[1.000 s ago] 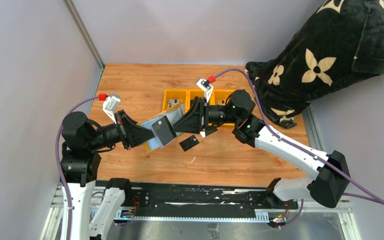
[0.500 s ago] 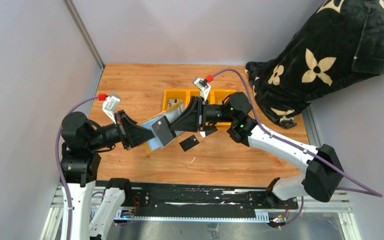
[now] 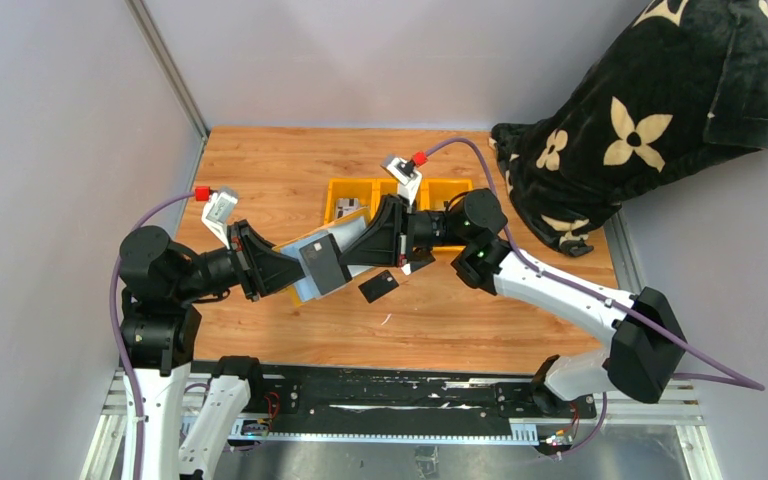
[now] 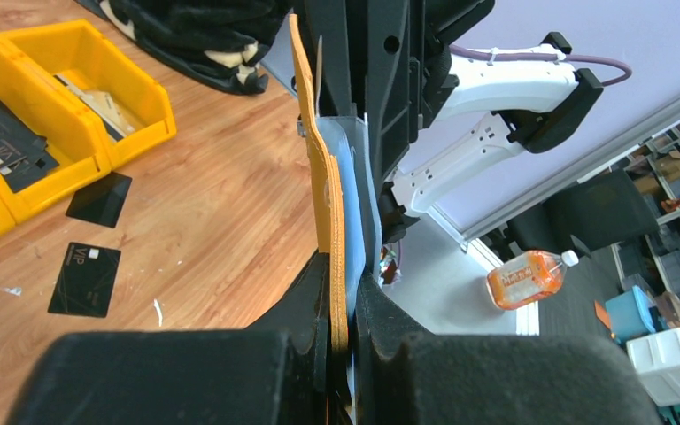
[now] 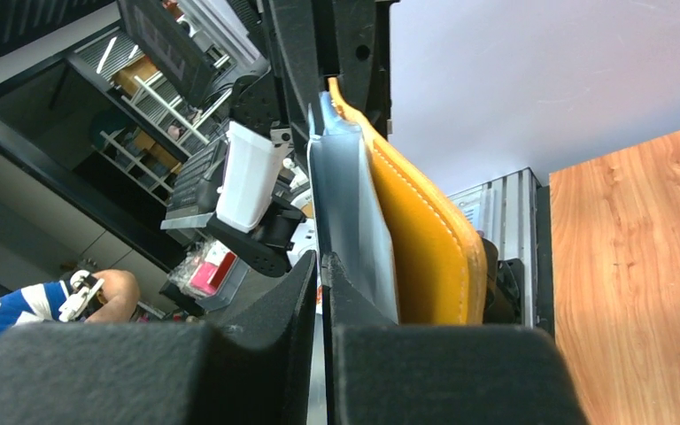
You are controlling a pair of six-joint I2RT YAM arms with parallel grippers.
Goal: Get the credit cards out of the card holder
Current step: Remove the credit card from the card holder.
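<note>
Your left gripper point(image 4: 341, 297) clamps the mustard-yellow leather bifold wallet point(image 4: 323, 177). Whether your right gripper point(image 5: 321, 266), at the wallet's far end, grips anything, you cannot tell. Two thin black rectangular cards point(image 4: 84, 279) lie below them, so extraction looks nearly finished.

Bright, even light — near fingers blurred

Pale grey walls point(image 3: 50, 120) enclose a wooden counter point(image 3: 270, 165) on three sides, a metal post point(image 3: 165, 65) in the corner. A black blanket point(image 3: 660, 110) with cream flowers is heaped at the counter's far right.
</note>
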